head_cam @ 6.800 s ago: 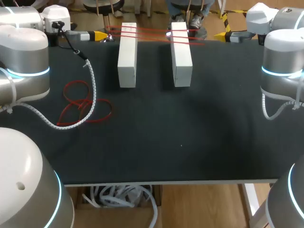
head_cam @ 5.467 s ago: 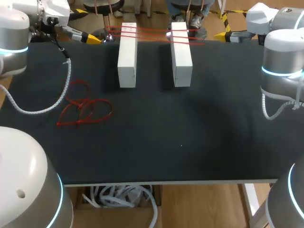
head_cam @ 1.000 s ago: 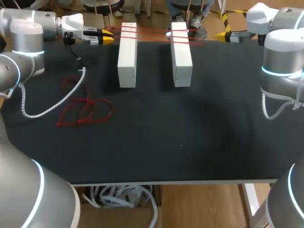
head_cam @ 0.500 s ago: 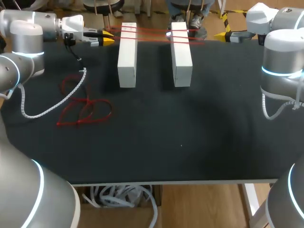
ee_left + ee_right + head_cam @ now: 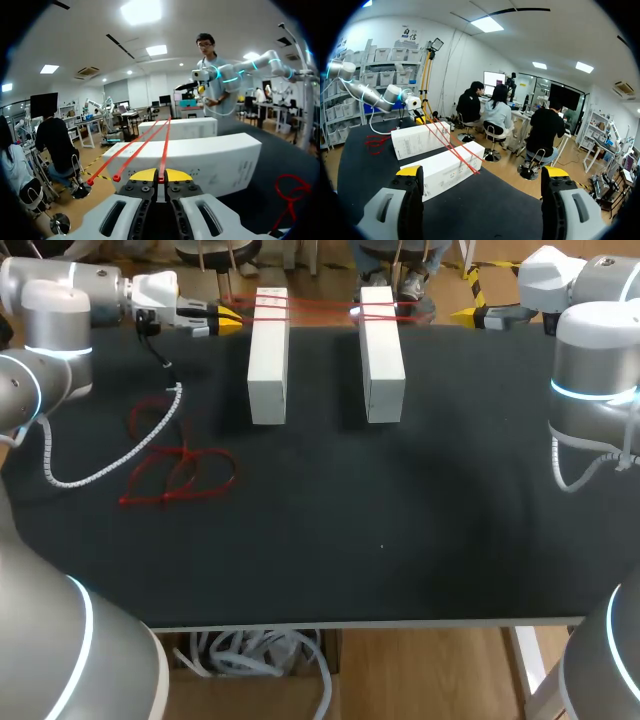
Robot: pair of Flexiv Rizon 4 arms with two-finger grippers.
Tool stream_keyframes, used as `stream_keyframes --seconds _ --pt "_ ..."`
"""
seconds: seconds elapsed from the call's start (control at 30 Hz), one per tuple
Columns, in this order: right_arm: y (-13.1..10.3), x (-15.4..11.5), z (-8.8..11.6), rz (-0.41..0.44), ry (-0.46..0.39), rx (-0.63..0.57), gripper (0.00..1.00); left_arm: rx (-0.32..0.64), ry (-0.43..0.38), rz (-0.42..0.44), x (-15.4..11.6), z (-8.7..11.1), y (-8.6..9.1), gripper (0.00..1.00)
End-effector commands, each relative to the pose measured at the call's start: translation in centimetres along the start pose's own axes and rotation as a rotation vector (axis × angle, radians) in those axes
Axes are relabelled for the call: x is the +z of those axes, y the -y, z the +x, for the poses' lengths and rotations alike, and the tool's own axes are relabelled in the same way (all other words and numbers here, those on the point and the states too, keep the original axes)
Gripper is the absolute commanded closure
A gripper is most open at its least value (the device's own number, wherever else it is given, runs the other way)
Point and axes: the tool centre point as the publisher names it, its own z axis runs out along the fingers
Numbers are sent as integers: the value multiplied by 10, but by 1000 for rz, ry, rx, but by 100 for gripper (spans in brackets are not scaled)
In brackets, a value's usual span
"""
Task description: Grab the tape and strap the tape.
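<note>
The dark worktop is bare across its whole near half, from the left edge to the right, and in the lane between the two boxes. All the clutter lies along the far edge and on the left side.

At the far left, the left arm comes in low along the far edge. Its white coiled cable droops onto the worktop and curves past a heap of loose red tape loops lying flat, well apart from the boxes. The left end effector sits just beside the far end of the left white box. In the left wrist view its yellow tips are together on the end of one red tape strip, which runs straight ahead from the left end effector over the top of that box. Two more red tape strips lie beside it, their ends free past the box.

These strips span the gap to the right white box, crossing the far ends of both. The boxes lie parallel, long sides towards each other.

At the far right corner the right end effector hovers well apart from the right box, its fingers spread wide and holding nothing. The right arm stands along the right edge.
</note>
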Motion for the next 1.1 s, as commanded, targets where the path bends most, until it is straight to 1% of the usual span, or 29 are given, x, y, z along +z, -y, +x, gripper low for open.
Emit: stream_keyframes --seconds 0.03,0.2,0.23,0.37,0.43,0.53,0.63,0.77,0.83,1.0,1.1 --pt "0 0 0 2 -1 0 0 12 -43 4 0 -3 1 100" --pt "0 0 0 2 -1 0 0 54 -66 19 3 6 8 100" --pt "0 0 0 2 -1 0 0 63 -63 25 2 7 10 100" --pt "0 0 0 2 -1 0 0 82 -20 94 0 18 19 100" --pt "0 0 0 2 -1 0 0 105 -6 106 0 24 26 100" --pt "0 0 0 2 -1 0 0 98 2 113 2 31 35 100" --pt "0 0 0 2 -1 0 0 101 -6 117 8 39 50 100" --pt "0 0 0 2 -1 0 0 72 -28 139 15 48 66 100" --pt "0 0 0 2 -1 0 0 61 -37 145 19 54 76 100" --pt "0 0 0 2 -1 0 0 20 8 193 20 67 98 100" --pt "0 0 0 2 -1 0 0 -36 20 212 18 72 115 100"
